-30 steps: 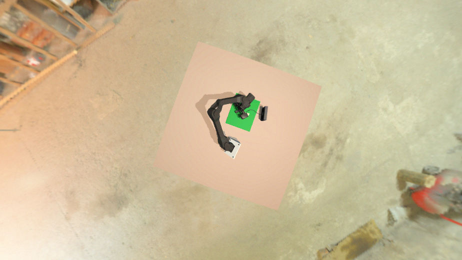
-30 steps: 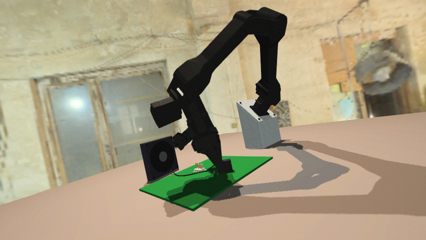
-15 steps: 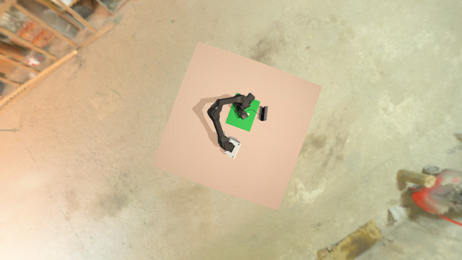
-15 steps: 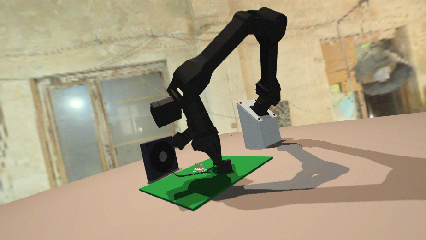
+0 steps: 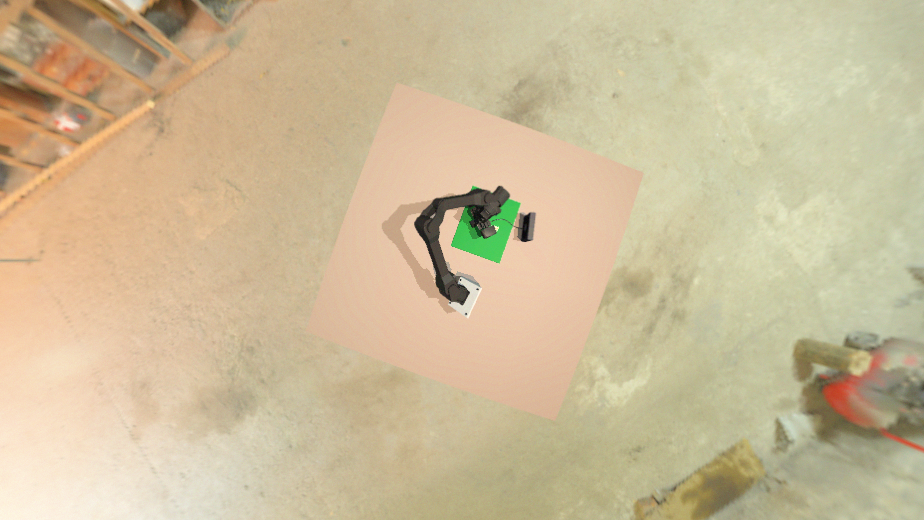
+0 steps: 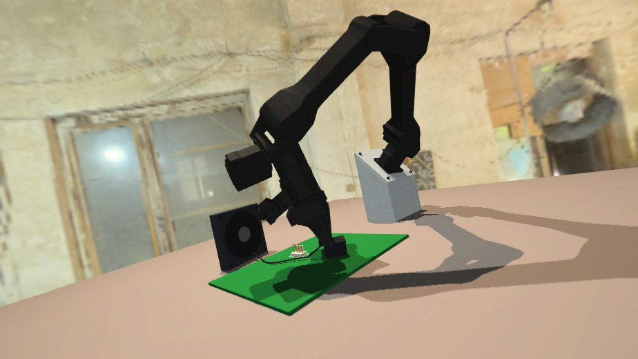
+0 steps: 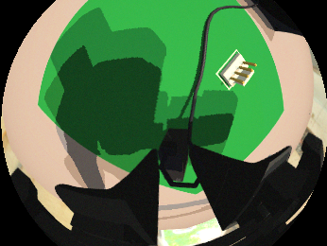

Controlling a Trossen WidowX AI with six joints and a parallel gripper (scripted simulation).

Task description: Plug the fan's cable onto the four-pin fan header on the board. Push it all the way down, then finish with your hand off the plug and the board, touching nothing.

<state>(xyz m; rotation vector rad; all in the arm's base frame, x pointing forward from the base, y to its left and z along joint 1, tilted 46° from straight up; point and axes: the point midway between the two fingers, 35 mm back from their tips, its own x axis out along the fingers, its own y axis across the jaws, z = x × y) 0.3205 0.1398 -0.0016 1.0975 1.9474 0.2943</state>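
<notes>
The green board lies flat on the pink table. The four-pin fan header stands on it, white with gold pins and nothing on it. The black plug rests on the board a short way from the header. Its thin black cable runs back to the black fan, which stands upright at the board's edge. My gripper is down at the board, its two fingers pressed against the plug's sides.
The arm's grey base block stands on the pink table beyond the board's far corner. The arm arches over the board and casts dark shadows on it.
</notes>
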